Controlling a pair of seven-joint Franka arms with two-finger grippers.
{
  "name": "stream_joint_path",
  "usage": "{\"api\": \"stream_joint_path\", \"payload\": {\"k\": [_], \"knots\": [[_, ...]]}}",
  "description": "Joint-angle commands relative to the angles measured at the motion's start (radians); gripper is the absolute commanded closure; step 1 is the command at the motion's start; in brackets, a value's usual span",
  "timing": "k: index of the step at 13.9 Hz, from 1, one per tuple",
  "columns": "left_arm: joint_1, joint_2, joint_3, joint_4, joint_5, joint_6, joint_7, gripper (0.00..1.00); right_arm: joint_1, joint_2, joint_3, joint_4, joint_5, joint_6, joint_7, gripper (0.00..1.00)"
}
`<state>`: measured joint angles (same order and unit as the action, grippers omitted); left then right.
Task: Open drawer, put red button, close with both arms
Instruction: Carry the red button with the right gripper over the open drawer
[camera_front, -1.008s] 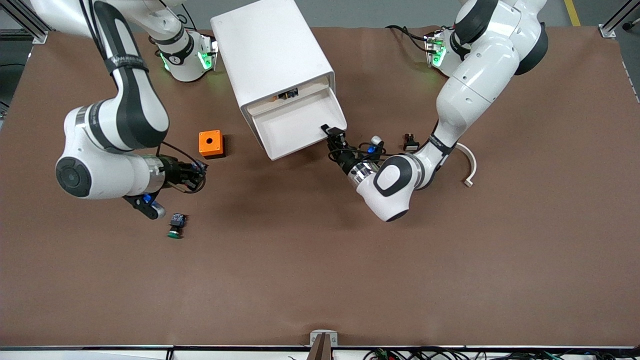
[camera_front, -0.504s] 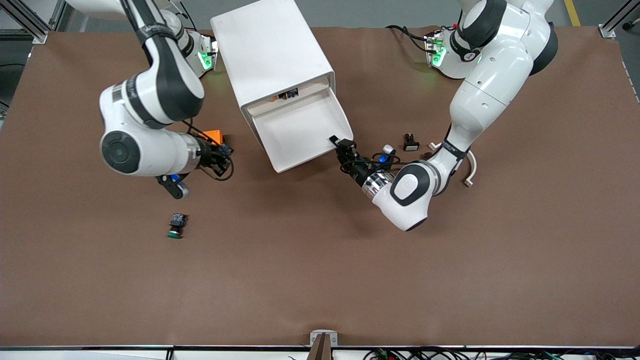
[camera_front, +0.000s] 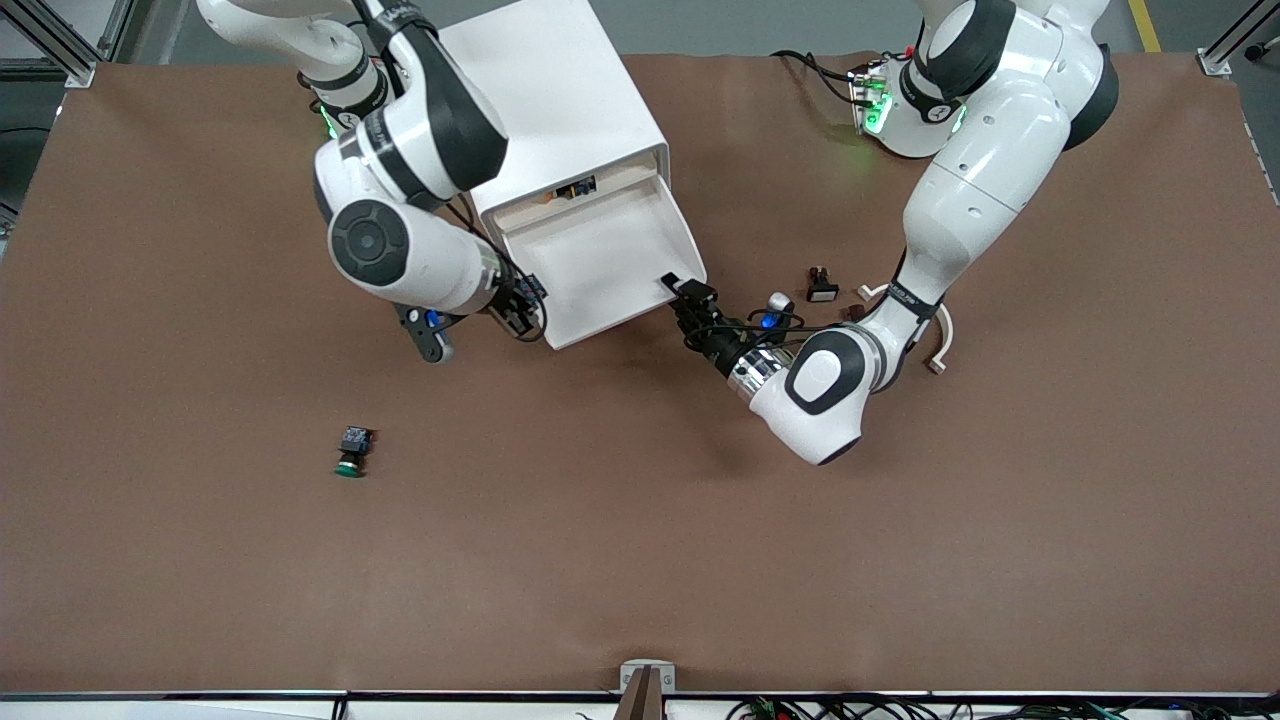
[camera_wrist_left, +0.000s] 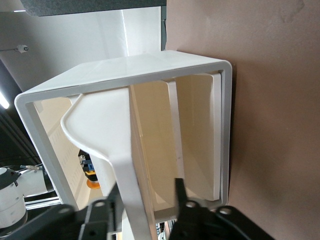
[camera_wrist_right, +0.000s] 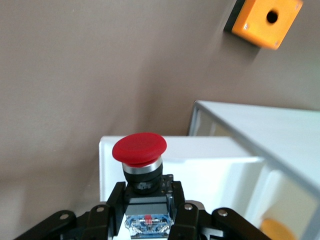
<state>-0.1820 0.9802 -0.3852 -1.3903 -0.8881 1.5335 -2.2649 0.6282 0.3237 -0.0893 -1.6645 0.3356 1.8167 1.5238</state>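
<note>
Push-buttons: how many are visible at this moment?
3: the red button in the right gripper beside the open drawer; a green-capped button on the table; an orange-capped button inside the white cabinet.

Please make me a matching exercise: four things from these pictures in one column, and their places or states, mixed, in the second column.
1. small red-capped push-button
2. small green-capped push-button
3. shallow white plastic drawer
4. left end effector

A. pulled out of the white cabinet
B. lying on the brown table
C. astride the drawer's front wall
D. held by the right end effector

Pairs: 1-D, 2-B, 3-A, 4-C.
</note>
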Motion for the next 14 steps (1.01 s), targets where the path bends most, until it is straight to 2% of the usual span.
{"api": "stream_joint_path", "payload": {"k": [1, 4, 8, 13, 14], "knots": [[0.003, -0.003, 0.000, 0.014, -0.003, 0.002, 0.066, 0.00, 0.051, -0.014, -0.010, -0.056, 0.037, 0.090, 0.117, 1.00], [0.004, -0.001, -0.004, 0.071, -0.012, 0.000, 0.279, 0.00, 0.119, -0.011, -0.010, -0.075, 0.052, 0.180, 0.217, 1.00], [0.001, -0.005, 0.000, 0.131, 0.009, -0.007, 0.419, 0.00, 0.189, 0.009, -0.010, -0.095, 0.062, 0.292, 0.305, 1.00], [-0.010, -0.076, -0.004, 0.152, 0.155, -0.001, 0.736, 0.00, 0.223, 0.018, -0.012, -0.139, 0.062, 0.365, 0.331, 1.00], [-0.011, -0.096, -0.007, 0.152, 0.194, 0.005, 0.796, 0.00, 0.222, 0.018, -0.012, -0.138, 0.062, 0.365, 0.338, 0.78]]}}
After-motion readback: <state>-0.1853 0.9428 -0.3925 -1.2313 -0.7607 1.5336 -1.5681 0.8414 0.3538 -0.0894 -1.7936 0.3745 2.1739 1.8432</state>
